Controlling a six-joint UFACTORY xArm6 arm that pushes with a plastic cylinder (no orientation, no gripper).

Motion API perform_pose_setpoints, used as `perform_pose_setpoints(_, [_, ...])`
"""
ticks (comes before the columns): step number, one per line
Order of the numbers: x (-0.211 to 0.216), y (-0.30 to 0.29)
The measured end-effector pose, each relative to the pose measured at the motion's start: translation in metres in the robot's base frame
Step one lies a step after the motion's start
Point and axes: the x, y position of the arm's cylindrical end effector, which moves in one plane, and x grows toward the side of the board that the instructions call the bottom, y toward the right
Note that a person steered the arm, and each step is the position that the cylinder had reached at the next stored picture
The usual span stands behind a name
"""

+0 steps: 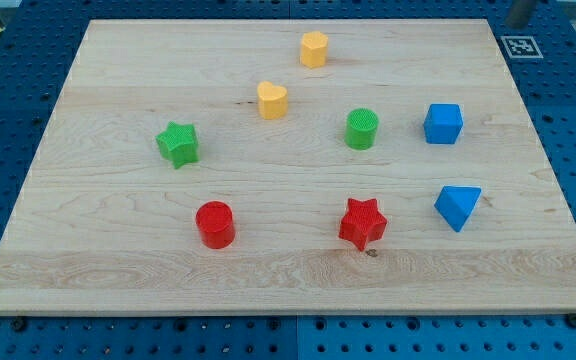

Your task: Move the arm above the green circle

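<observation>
Figure: A pale wooden desk [118, 270], seen from the one camera, lying on a blue perforated base [568, 150]. Eight small ribbed plastic blocks stand on it.

The task's thing, the green plastic cylinder (the "green circle") [362, 129], stands upright a little right of the desk's centre, in the upper half of the view. Just to its right, apart from it, is a blue plastic cube [443, 123]. To its upper left lie a yellow plastic heart-shaped block [273, 100] and, nearer the view's top, a yellow plastic block of roughly hexagonal outline [314, 49]. Below it stands a red plastic star [362, 222], with a blue plastic triangular block [458, 206] to that star's right. A green plastic star [178, 144] and a red plastic cylinder [215, 224] occupy the view's left half, well apart from the target.

My tip shows in the view, well up and to the right of the green cylinder; the rig has no hand, so nothing is held. The grey object [521, 10] at the view's top right corner is this tip.

Judgement: the strip of desk directly above the green cylinder is bare up to the top edge, offering open room for the tip; the yellow heart and the blue cube flank that gap on either side.
</observation>
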Motion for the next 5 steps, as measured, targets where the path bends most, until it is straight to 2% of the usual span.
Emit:
perform_pose_setpoints(1, [0.000, 0.000])
perform_pose_setpoints(3, [0.043, -0.008])
perform_pose_setpoints(5, [0.057, -0.023])
